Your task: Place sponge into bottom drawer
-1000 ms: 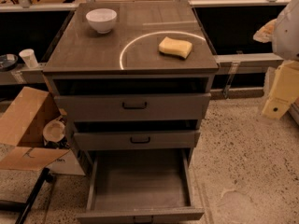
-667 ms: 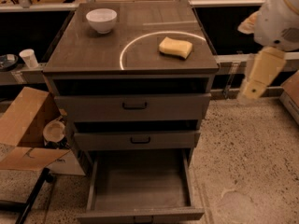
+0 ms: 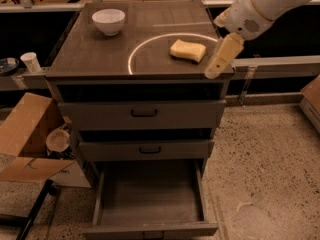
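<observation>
The pale-yellow sponge [image 3: 187, 50] lies on the cabinet top [image 3: 90, 54], right of centre, inside a white ring mark. The bottom drawer [image 3: 150, 196] is pulled out towards me and its flat floor is bare. The two drawers above it are pushed in. My gripper [image 3: 214, 71] hangs from the white arm that comes in from the upper right. It points down and to the left over the cabinet top's right front corner, just right of the sponge and apart from it. It holds nothing that I can see.
A white bowl [image 3: 108, 20] stands at the back left of the cabinet top. An open cardboard box [image 3: 25, 139] sits on the floor to the left, with a paper cup [image 3: 31, 61] on a ledge behind. Speckled floor lies to the right.
The arm has swung in from the right edge of the view towards the left, and the gripper now hangs over the cabinet's right front corner beside the sponge. The sponge and the drawers have not moved.
</observation>
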### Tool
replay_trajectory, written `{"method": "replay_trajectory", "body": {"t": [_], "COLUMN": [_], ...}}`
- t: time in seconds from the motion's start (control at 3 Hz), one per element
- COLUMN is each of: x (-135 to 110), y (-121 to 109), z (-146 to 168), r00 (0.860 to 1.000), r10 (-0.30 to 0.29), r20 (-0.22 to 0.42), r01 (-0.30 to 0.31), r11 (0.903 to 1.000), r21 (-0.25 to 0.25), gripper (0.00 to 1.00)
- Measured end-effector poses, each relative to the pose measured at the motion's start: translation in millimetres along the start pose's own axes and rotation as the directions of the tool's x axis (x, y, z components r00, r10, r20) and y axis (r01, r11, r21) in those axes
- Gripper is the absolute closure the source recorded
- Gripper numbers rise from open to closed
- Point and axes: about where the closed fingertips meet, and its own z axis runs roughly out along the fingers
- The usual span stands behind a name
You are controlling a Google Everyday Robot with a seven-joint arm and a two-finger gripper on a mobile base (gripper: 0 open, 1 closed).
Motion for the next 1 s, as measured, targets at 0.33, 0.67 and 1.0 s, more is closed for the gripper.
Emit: {"method": "replay_trajectory", "body": {"t": [0.33,0.67,1.0], "x": [-20,-19,-17], "y": [-24,-29,-38], "z": [53,64,70], "r00": [0.995,0.994,0.992], "r10": [0.014,0.023,0.038], "r20": [0.095,0.104,0.119], "r01": [-0.008,-0.015,-0.033], "r11": [0.9982,0.9974,0.9984], "r21": [-0.060,-0.070,-0.047], "gripper": [0.00,0.00,0.00]}}
